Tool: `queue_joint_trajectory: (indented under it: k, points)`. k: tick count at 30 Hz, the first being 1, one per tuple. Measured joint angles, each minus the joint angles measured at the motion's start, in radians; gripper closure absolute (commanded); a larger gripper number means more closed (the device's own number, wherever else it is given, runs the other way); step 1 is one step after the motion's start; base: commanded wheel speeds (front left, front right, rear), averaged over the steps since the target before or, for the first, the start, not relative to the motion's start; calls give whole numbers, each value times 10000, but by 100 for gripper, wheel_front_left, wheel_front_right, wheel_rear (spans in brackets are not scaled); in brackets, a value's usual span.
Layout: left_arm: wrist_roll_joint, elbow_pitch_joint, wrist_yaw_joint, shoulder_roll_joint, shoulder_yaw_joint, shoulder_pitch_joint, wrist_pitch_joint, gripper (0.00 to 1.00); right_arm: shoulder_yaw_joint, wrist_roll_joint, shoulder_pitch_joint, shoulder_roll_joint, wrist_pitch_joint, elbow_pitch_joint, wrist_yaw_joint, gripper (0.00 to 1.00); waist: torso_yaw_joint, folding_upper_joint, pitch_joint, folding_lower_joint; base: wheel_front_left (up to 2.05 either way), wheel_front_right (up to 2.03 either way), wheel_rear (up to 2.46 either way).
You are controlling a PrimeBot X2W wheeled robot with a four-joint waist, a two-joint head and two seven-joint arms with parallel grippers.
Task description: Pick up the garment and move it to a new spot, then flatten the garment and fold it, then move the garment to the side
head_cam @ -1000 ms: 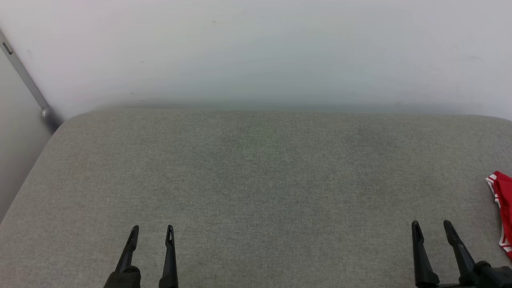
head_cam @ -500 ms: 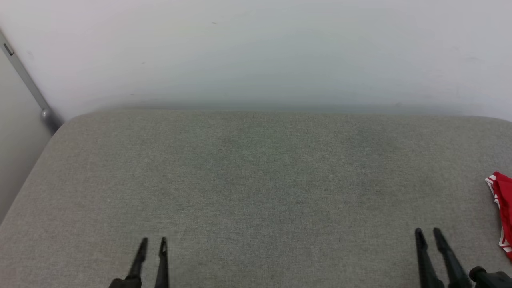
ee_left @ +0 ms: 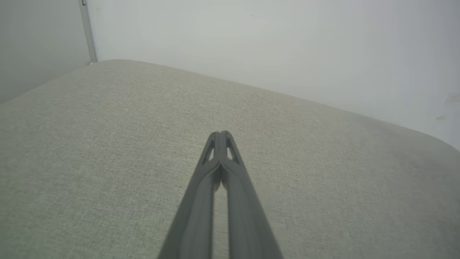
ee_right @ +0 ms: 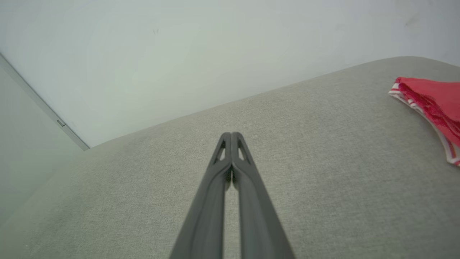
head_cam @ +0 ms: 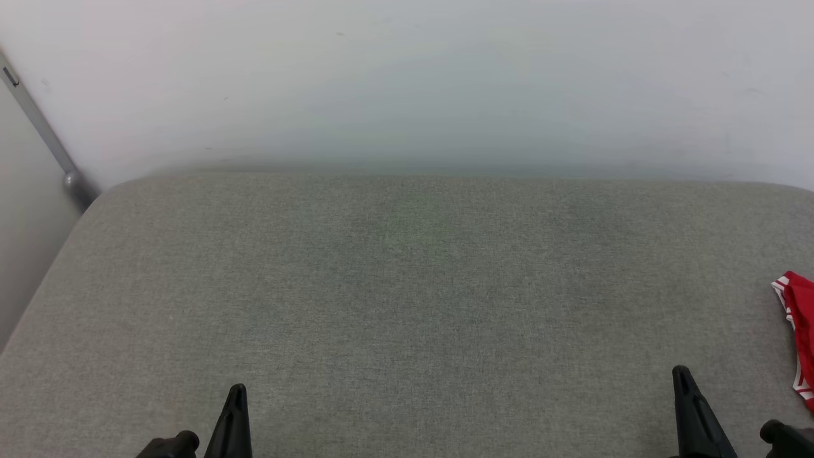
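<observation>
Left gripper [head_cam: 236, 388] and right gripper [head_cam: 681, 371] both hold fingers [ee_left: 197, 208] pressed together, empty.

The red garment [head_cam: 802, 331] with red-white striped trim lies folded in layers at the far right.

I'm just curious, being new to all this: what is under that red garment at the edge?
The garment lies on the grey fabric-covered surface, which runs on under it. Whether anything else sits beneath is hidden by the cloth. The picture edge cuts the garment off.
</observation>
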Motion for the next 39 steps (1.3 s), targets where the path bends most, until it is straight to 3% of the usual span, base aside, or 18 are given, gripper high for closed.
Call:
queue_joint_trajectory:
  k: [20, 39]
  points:
    - [-3601, 420, -343, 79, 217, -731, 713, 100, -8, 3352, -757, -90, 715, 433, 0, 100, -97, 0, 85, 0, 0, 0, 0]
    - [-6326, 690, -627, 127, 466, -1287, 1308, 100, -75, 5906, -1351, -146, 1319, 759, -2, 100, -190, 0, 167, 0, 0, 0, 0]
